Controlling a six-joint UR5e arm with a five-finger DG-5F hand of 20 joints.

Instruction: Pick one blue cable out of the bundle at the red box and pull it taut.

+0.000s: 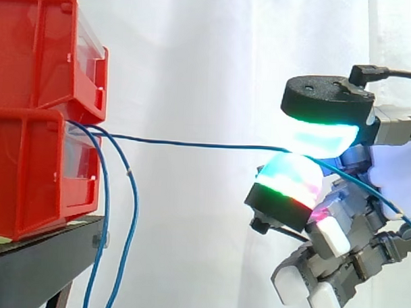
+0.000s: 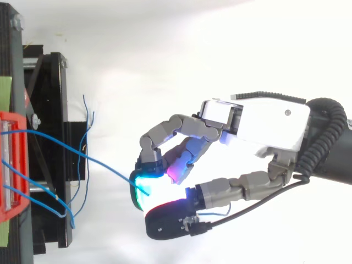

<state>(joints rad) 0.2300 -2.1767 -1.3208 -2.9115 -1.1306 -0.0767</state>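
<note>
- You are working the pull itself. The robot hand (image 2: pixel 269 126) is pinching one blue cable (image 1: pixel 192 144) between its glowing pads (image 1: pixel 289 174), so it is closed on that cable.
- The cable is running from the gap between the stacked red boxes (image 1: pixel 31 121) on the left, almost level across the white curtain (image 1: pixel 209 59), to the pinch on the right. It is looking close to straight, with only a faint bow near the red boxes.
- As I judge it, little slack is left. You should be easing the robot hand to the right along the cable's own line. Lifting or dropping would be bending the cable over the plastic edge.
- Be watching the pinch. The cable is thin and its free end is trailing down to the right past the fingers. A hard tug is likely to be dragging it through the pads.
- Be watching the red boxes too. They are sitting at the right edge of the black stand (image 1: pixel 33 256), and too much pull could be shifting them.
- The loose cables (image 1: pixel 105 211) are hanging down just beside the stand, well apart from the robot hand, so they should not be coming along.
- Pose: the arm is reaching in from the right. One pad is pressing on the cable from above and another from below. The other fingers are curling down and under, clear of the cable.
</note>
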